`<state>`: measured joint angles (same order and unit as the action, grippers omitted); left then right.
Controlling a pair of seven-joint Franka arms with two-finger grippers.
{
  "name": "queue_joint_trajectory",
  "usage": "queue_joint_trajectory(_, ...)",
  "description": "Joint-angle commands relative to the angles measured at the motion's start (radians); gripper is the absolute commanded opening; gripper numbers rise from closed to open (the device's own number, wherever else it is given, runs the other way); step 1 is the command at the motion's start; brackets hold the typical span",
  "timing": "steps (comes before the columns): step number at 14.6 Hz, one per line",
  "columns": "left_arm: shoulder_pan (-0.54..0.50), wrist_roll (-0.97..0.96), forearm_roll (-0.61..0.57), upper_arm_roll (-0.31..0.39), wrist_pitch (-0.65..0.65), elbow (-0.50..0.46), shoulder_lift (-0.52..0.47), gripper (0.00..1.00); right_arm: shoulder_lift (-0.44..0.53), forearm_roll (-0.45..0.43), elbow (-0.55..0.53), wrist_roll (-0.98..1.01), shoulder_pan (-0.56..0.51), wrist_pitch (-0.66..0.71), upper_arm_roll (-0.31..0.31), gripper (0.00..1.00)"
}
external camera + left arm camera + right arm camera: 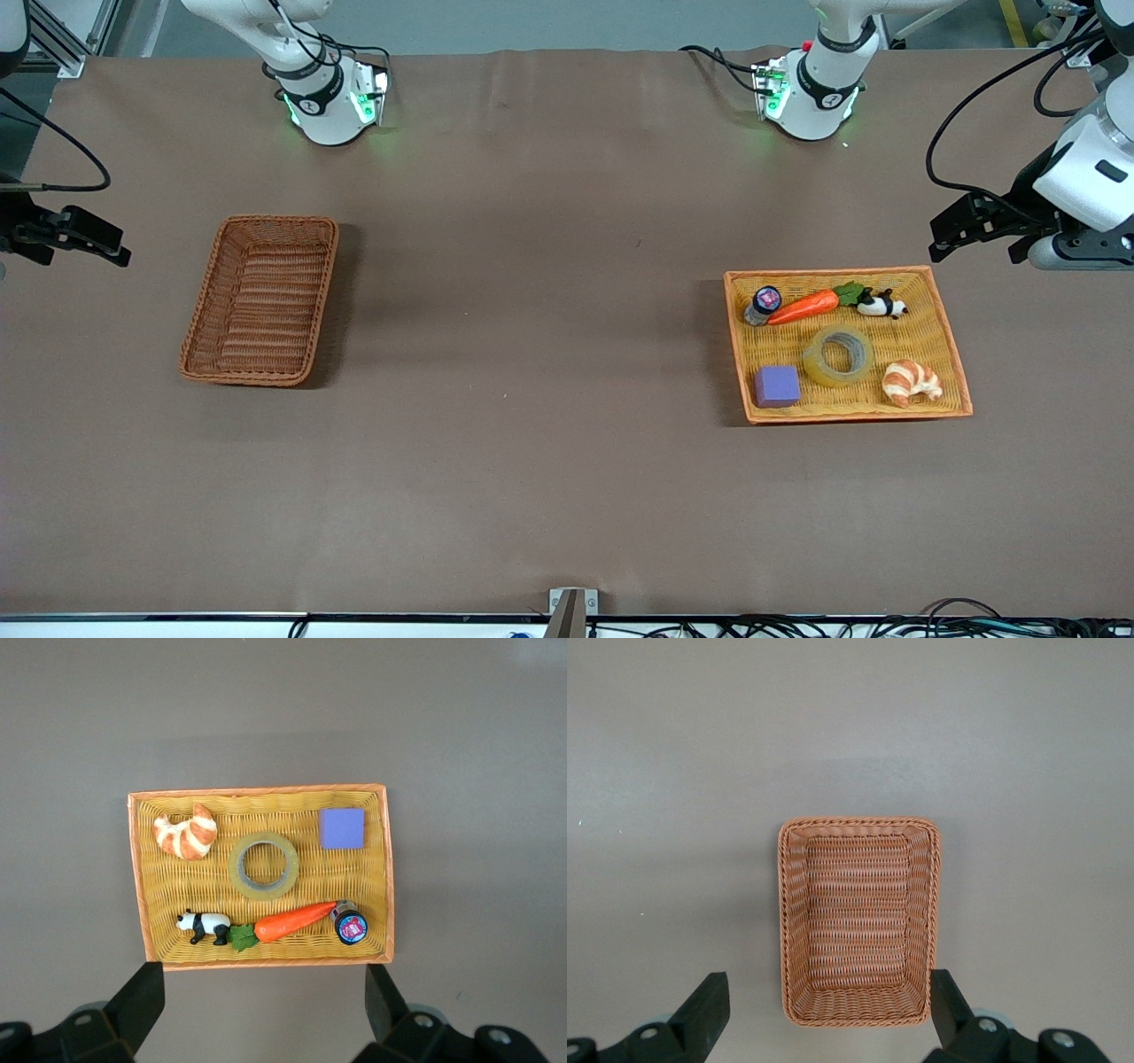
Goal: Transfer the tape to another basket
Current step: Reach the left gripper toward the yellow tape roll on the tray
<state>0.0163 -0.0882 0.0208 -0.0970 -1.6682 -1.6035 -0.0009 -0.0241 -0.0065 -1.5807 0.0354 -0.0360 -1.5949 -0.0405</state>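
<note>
Tape (838, 355) lies flat, hole up, in the orange tray (948, 341) directly below the left gripper (264, 1005), whose jaws we find spread and empty, nearer than the right gripper (829, 1010), likewise spread, over the empty basket (199, 341).

Front camera looks down across the table (532, 443); wrist cameras look straight down from high up.

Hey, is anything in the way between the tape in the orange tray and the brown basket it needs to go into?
Nothing visible. The tape lies flat in the tray, apart from the croissant, purple block and carrot around it. Bare table stretches between the tray and the basket, which holds nothing.
</note>
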Motion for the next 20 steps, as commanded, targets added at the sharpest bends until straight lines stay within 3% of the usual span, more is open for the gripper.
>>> queue_joint_trajectory(1, -0.015, -0.001, -0.016, -0.017, -0.016, -0.023, -0.027, 1.0, 0.027, 0.022, -0.021, 0.02, -0.03, -0.002, 0.004, 1.0)
queue_joint_trajectory(9, -0.019, 0.007, -0.019, -0.006, -0.022, -0.035, 0.012, 1.0, 0.027, 0.025, -0.015, 0.031, -0.041, 0.0, 0.007, 1.0)
queue_joint_trajectory(14, -0.035, 0.015, -0.021, -0.004, -0.134, -0.17, 0.073, 1.0, 0.029, 0.026, -0.019, 0.049, -0.057, -0.002, 0.011, 1.0)
queue_joint_trajectory(20, -0.038, 0.03, -0.021, 0.006, -0.462, -0.374, 0.212, 1.0, 0.032, 0.028, -0.016, 0.049, -0.071, 0.0, 0.018, 1.0)
